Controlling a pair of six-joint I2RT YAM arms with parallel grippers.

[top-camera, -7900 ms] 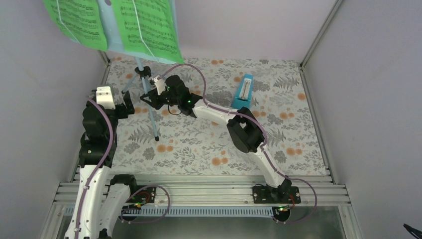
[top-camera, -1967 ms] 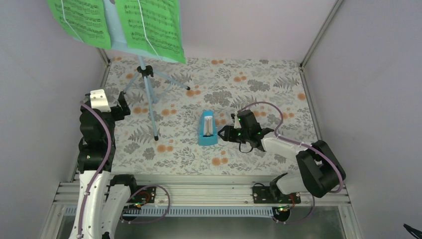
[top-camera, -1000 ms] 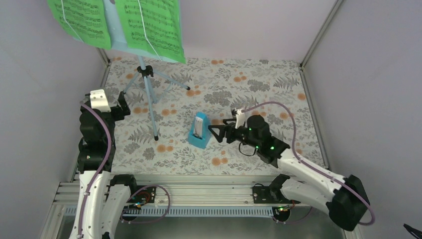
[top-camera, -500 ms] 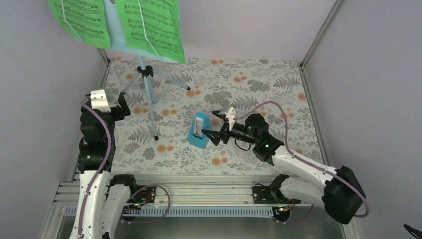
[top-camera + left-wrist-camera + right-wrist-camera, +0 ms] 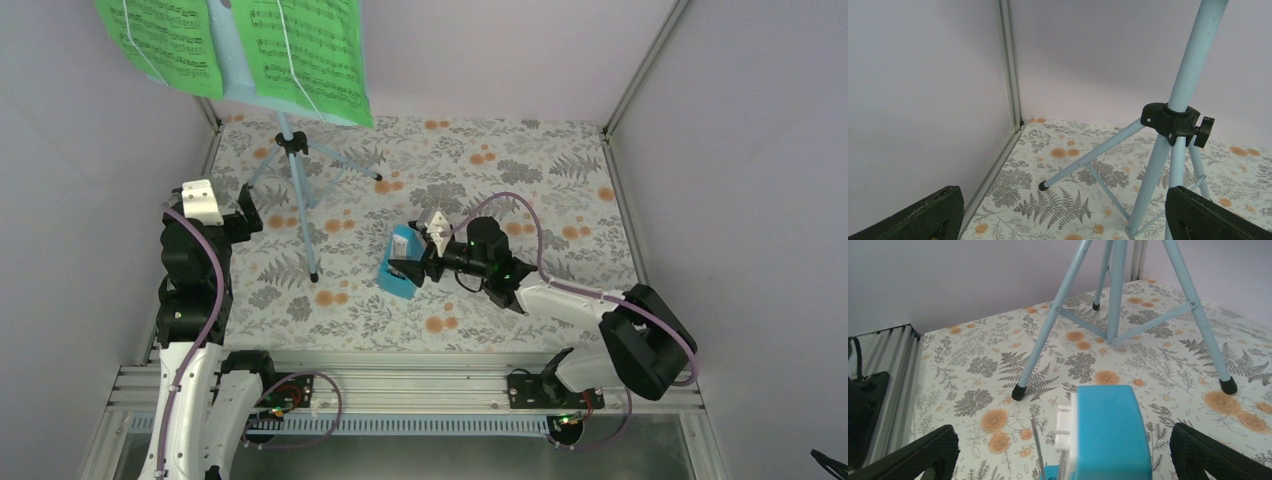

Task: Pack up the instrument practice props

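Note:
The pale blue tripod music stand [image 5: 291,150] rises at the back left, with green sheet-music pages [image 5: 305,55] on its desk. My left gripper [image 5: 245,215] hangs open just left of the stand. In the left wrist view its open gripper [image 5: 1063,220] faces the stand's legs [image 5: 1153,170] and touches nothing. The small blue metronome [image 5: 392,283] sits mid-table. My right gripper [image 5: 408,252] is open, with one finger on each side of it. The right wrist view shows the metronome [image 5: 1113,430], white face to the left, between the spread fingers [image 5: 1193,445], which do not close on it.
A floral mat [image 5: 520,180] covers the floor. Lilac walls [image 5: 60,220] close in the left, back and right, with a corner post [image 5: 1010,65] near the left gripper. An aluminium rail [image 5: 400,385] runs along the near edge. The stand's near foot [image 5: 1019,391] rests to the left of the metronome.
My right gripper has swung left over the last second and now straddles the metronome. The metronome was moved earlier from the back right to mid-table. The left arm and the stand have not moved.

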